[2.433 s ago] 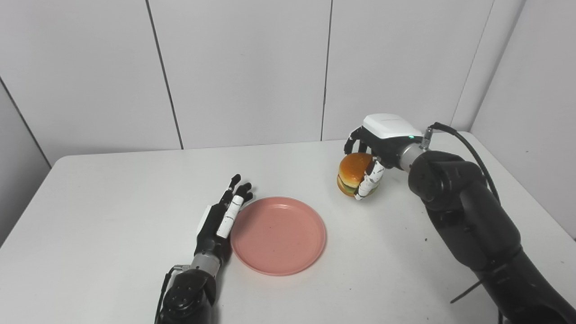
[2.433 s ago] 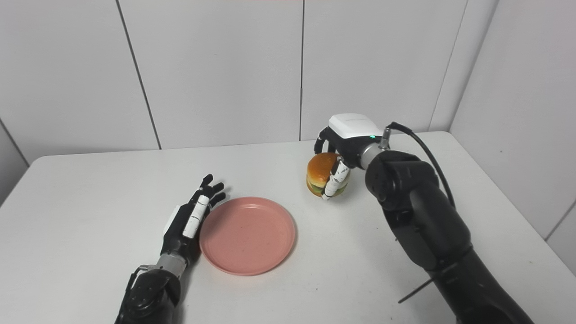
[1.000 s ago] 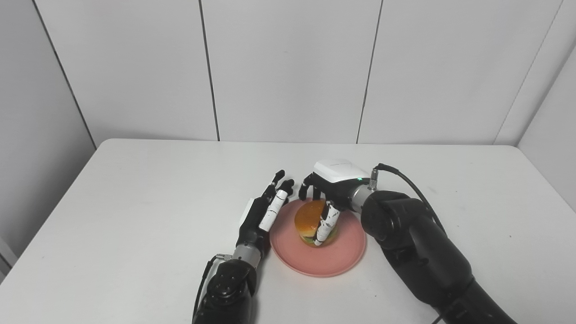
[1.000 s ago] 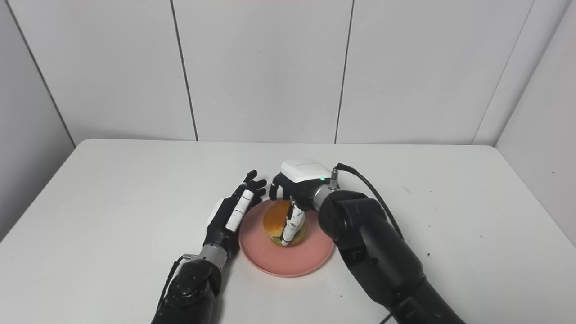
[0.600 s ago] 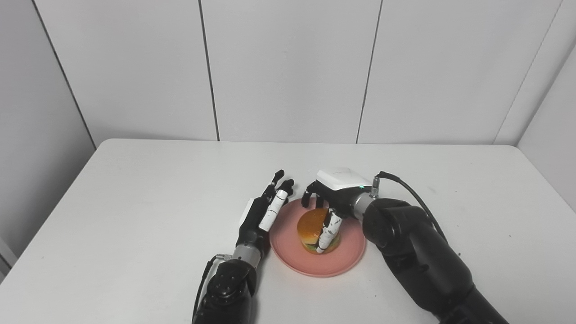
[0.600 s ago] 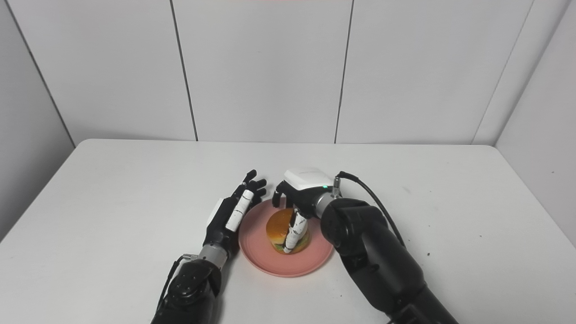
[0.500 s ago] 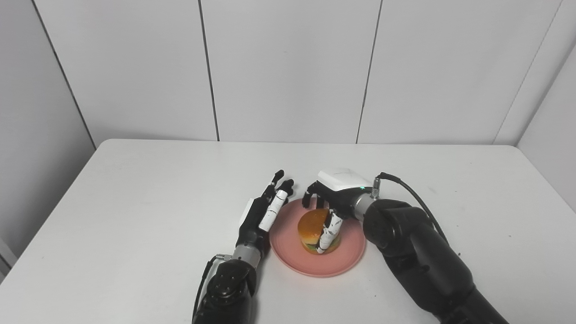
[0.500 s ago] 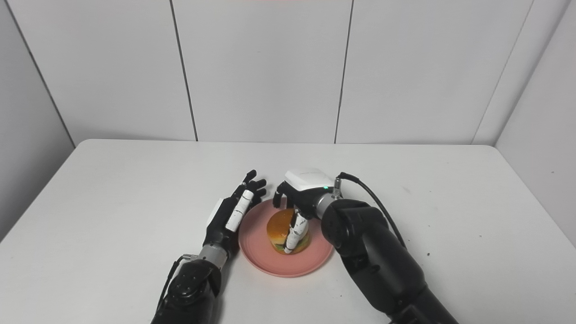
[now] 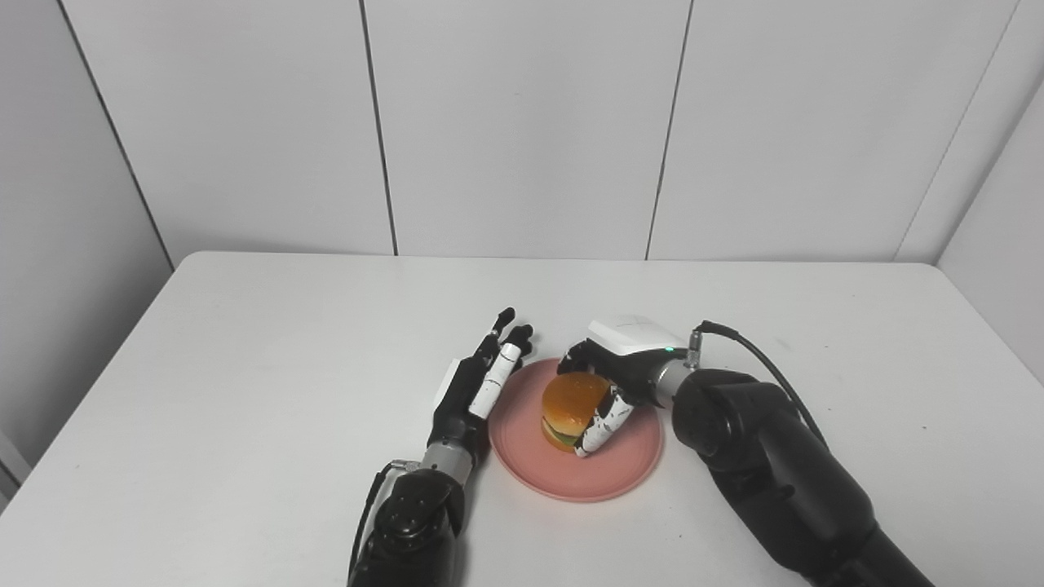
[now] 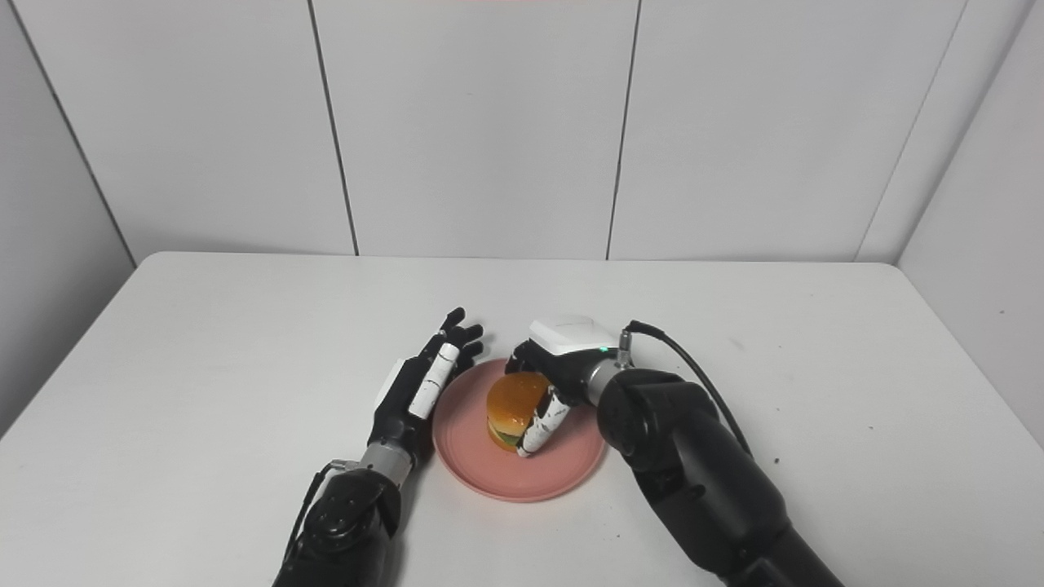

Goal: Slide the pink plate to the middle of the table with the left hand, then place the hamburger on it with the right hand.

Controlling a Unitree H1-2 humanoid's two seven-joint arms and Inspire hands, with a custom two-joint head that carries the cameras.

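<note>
Hamburger (image 9: 568,410) sits on the pink plate (image 9: 575,477), slightly toward 11 o'clock of plate centre; plate lies near mid-table (image 9: 245,367). Right hand (image 9: 620,375) at 3 o'clock of the hamburger, fingers curled round it, thumb (image 9: 599,424) against its near side. Whether the grip bears any load: cannot tell. Left hand (image 9: 477,387) flat, fingers extended together, touching plate rim at 9 o'clock, holding nothing.

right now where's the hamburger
In both views the hamburger sits on the pink plate mid-table, right hand around it, left hand beside the plate.
</note>
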